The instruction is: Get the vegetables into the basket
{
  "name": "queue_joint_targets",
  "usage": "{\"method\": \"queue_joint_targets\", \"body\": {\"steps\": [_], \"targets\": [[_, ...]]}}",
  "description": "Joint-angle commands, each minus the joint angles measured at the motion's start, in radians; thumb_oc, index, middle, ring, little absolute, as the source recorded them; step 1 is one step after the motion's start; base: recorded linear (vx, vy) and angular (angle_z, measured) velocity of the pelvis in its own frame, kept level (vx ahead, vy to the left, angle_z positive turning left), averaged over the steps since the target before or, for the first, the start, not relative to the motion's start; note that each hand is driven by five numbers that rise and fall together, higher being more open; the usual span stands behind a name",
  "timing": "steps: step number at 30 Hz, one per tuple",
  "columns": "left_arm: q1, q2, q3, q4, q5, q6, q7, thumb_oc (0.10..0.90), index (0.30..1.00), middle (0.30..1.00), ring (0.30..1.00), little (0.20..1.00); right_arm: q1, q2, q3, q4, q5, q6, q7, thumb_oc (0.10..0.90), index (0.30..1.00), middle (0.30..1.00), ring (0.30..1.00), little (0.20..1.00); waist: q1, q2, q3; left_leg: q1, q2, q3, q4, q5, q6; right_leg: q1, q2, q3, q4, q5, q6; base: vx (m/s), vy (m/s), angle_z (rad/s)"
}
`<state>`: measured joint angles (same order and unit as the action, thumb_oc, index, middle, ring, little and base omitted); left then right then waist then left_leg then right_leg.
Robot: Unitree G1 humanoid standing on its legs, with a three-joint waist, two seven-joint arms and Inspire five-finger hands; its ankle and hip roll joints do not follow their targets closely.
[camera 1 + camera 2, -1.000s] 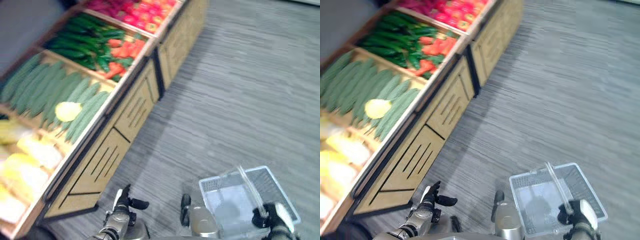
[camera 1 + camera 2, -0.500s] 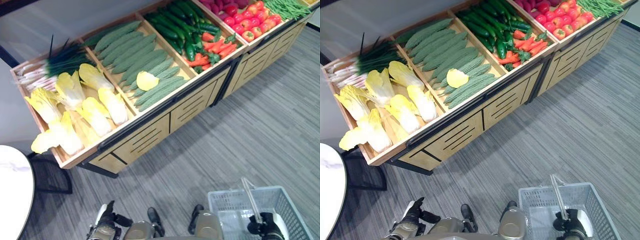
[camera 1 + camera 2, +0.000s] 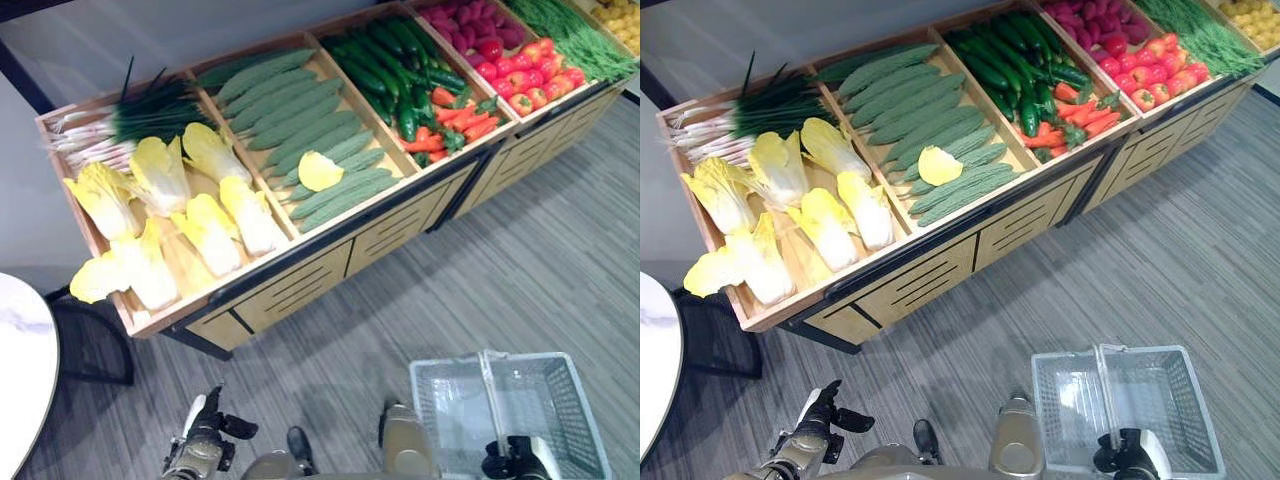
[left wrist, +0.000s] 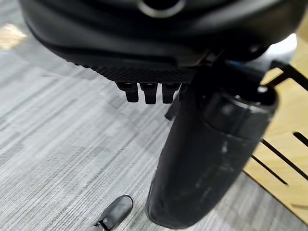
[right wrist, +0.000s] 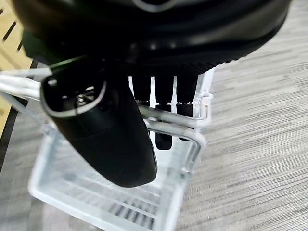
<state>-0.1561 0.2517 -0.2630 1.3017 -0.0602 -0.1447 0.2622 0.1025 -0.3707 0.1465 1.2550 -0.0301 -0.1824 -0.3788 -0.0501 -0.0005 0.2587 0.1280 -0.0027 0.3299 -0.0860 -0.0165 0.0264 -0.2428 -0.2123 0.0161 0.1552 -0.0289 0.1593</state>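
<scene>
Right wrist view: the right hand (image 5: 106,139) is curling round the basket (image 3: 1160,400) handle. The left hand (image 3: 205,445) is hanging with relaxed, spread fingers, holding nothing; no writing is legible.

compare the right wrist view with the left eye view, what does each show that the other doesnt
Right wrist view alone: the right hand seen close, its fingers curled round the basket's metal handle, thumb beside them.

Left eye view alone: the wooden produce stand with napa cabbages, green onions, bitter gourds, cucumbers, carrots and tomatoes; the left hand, low and holding nothing; the edge of a white round table.

Both: the clear plastic basket with no vegetables in it, held by the right hand over grey floor.
</scene>
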Motion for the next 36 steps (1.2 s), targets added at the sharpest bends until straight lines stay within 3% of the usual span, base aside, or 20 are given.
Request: {"method": "queue_joint_targets", "body": {"steps": [1,4,7,13,21,24,28,33,36], "targets": [[-0.045,0.039,0.032,-0.054,-0.107,-0.063,-0.009,0.900,1.000,1.000,1.000,1.000,-0.002,-0.070,-0.025,-0.027,0.053,-0.034,-0.029,0.400,0.300,0.300,0.300,0.300,-0.030,0.011,0.053,-0.032,0.085,-0.021,0.057,-0.018,-0.106,0.068,0.033,0.113,0.017,0.013,0.040,0.05,-0.202,0.86],[-0.038,0.067,0.063,-0.083,-0.192,-0.071,-0.064,0.900,1.000,1.000,1.000,1.000,0.029,-0.074,-0.042,-0.041,0.060,-0.030,-0.006,0.400,0.300,0.300,0.300,0.300,-0.030,0.009,0.042,-0.037,0.100,-0.059,0.099,-0.028,-0.117,0.108,0.035,0.093,0.005,0.002,0.022,0.05,-0.211,1.11],[-0.019,0.107,0.135,-0.099,-0.304,-0.074,-0.119,0.900,1.000,1.000,1.000,1.000,0.065,-0.093,-0.062,-0.065,0.057,-0.025,0.048,0.400,0.300,0.300,0.300,0.300,-0.026,0.015,0.017,-0.028,0.140,-0.076,0.098,0.001,-0.147,0.162,0.070,0.051,-0.029,-0.013,-0.004,0.08,-0.334,0.52],[-0.019,0.126,0.166,-0.106,-0.326,-0.071,-0.146,0.900,1.000,1.000,1.000,1.000,0.087,-0.137,-0.073,-0.104,0.028,-0.023,0.073,0.400,0.300,0.300,0.300,0.300,-0.025,0.025,-0.003,-0.019,0.182,-0.099,0.074,0.046,-0.176,0.214,0.101,-0.004,-0.045,-0.042,-0.031,0.02,-0.159,0.18],[-0.021,0.150,0.232,-0.134,-0.434,-0.096,-0.139,0.900,1.000,1.000,1.000,1.000,0.087,-0.134,-0.080,-0.050,0.029,-0.016,0.081,0.400,0.300,0.300,0.300,0.300,-0.013,0.030,-0.026,0.001,0.178,-0.113,0.020,0.064,-0.181,0.256,0.092,-0.039,-0.103,-0.023,-0.031,0.00,-0.027,0.12],[-0.015,0.190,0.341,-0.166,-0.540,-0.148,-0.088,0.900,1.000,1.000,1.000,1.000,0.076,-0.126,-0.073,-0.035,0.025,-0.021,0.074,0.400,0.300,0.300,0.300,0.300,0.000,0.027,-0.034,0.004,0.174,-0.114,0.000,0.062,-0.183,0.271,0.081,-0.050,-0.145,-0.001,-0.023,-0.01,0.024,0.04],[-0.031,0.238,0.479,-0.223,-0.582,-0.253,0.077,0.900,1.000,1.000,1.000,1.000,0.054,-0.118,-0.038,-0.039,-0.020,-0.040,0.035,0.400,0.300,0.300,0.300,0.300,0.017,0.019,-0.033,0.008,0.167,-0.109,-0.001,0.051,-0.187,0.278,0.065,-0.053,-0.163,0.012,-0.015,0.00,0.041,0.00],[-0.104,0.285,0.511,-0.463,-0.513,-0.355,0.290,0.900,1.000,1.000,1.000,1.000,0.041,-0.116,-0.006,-0.043,-0.059,-0.058,-0.024,0.400,0.300,0.300,0.300,0.300,0.019,0.006,-0.022,-0.008,0.163,-0.120,-0.001,0.047,-0.190,0.272,0.053,-0.071,-0.171,0.026,-0.007,-0.03,0.025,0.06],[-0.133,0.303,0.474,-0.569,-0.413,-0.355,0.351,0.900,1.000,1.000,1.000,1.000,0.036,-0.116,0.001,-0.036,-0.064,-0.057,-0.037,0.400,0.300,0.300,0.300,0.300,0.017,0.002,-0.020,-0.012,0.164,-0.123,-0.001,0.047,-0.190,0.271,0.052,-0.074,-0.175,0.028,-0.004,-0.01,0.002,0.01]]}}
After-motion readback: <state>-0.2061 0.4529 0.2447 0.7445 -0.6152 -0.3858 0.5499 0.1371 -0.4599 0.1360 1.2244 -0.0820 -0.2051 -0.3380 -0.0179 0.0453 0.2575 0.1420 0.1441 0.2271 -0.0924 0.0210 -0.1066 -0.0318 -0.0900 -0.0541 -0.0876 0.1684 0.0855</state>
